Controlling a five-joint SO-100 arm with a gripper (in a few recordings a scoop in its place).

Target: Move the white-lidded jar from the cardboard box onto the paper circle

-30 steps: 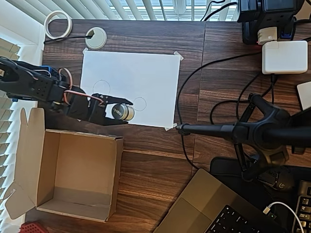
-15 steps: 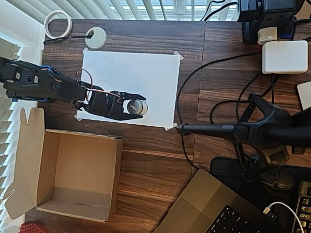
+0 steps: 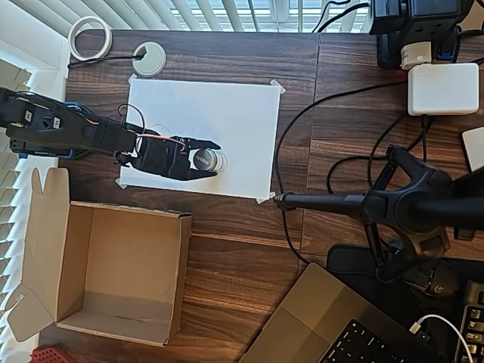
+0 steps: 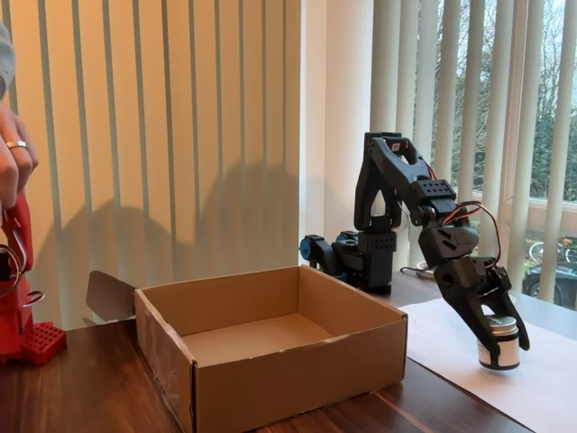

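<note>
On paper sheet (image 3: 227,113): pincer-held (image 3: 208,159) white-lidded jar (image 4: 499,342).

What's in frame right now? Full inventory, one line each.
white-lidded jar: 1, white label on the sides, on the paper, between the gripper fingers
cardboard box: 1, brown, open, nothing visible inside, lower left in overhead view
paper sheet: 1, white, taped to the desk
tape roll: 1, pale, top left corner
desk grommet: 1, white, cable through it
power adapter: 1, white, upper right
camera stand: 1, black, right
laptop: 1, grey, bottom edge
arm: 1, black, reaching from the left
gripper: 1, black, closed on the jar
</note>
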